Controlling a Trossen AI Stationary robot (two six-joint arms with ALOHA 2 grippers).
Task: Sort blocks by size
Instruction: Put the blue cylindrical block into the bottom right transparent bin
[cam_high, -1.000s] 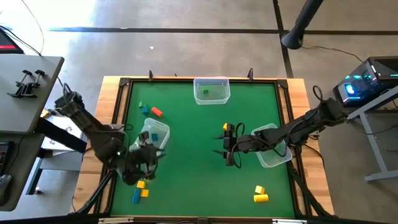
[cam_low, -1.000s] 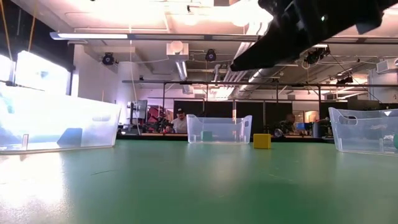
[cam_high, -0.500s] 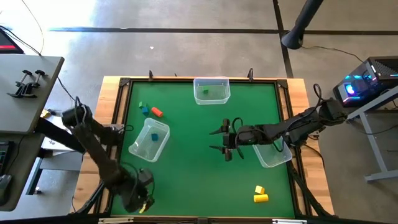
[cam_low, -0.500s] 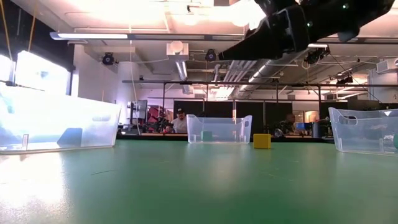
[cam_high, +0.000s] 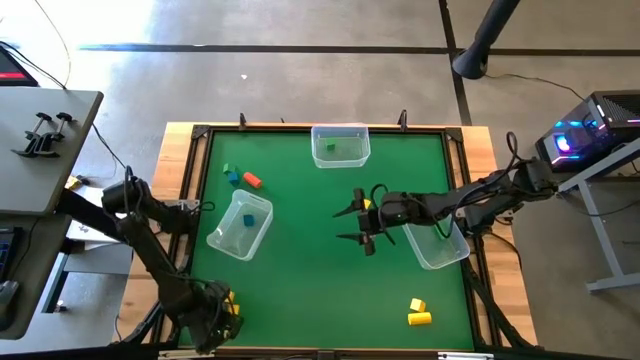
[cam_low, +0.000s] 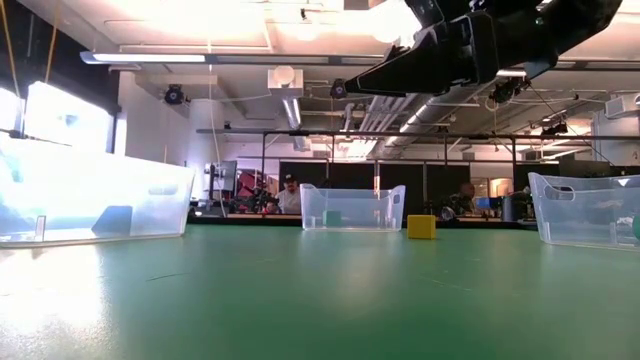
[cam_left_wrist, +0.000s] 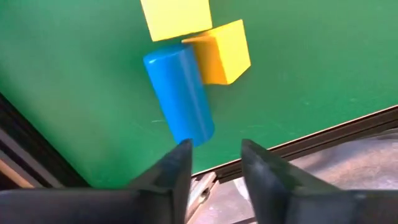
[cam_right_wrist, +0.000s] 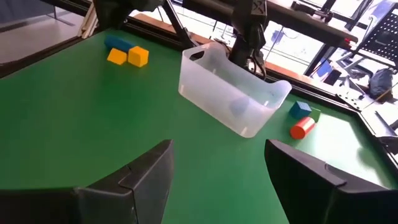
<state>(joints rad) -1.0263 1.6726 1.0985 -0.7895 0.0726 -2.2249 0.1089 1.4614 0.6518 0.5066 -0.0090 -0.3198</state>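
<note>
The left pincer (cam_left_wrist: 211, 163) hangs empty with its jaws apart at the worktop's (cam_high: 320, 270) 7 o'clock corner, just short of a blue cylinder (cam_left_wrist: 179, 93) touching two yellow blocks (cam_left_wrist: 219, 51). The right pincer (cam_high: 362, 223) hovers released near the middle, beside a clear bin (cam_high: 437, 240) at 3 o'clock.

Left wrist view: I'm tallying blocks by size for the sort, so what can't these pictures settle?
- Left wrist view: upper yellow block cut by the edge; size unclear.
- High view: left gripper hides those blocks.
- Low view: blue piece in the left bin blurred by its wall.
- High view: right gripper partly covers a yellow block.
</note>
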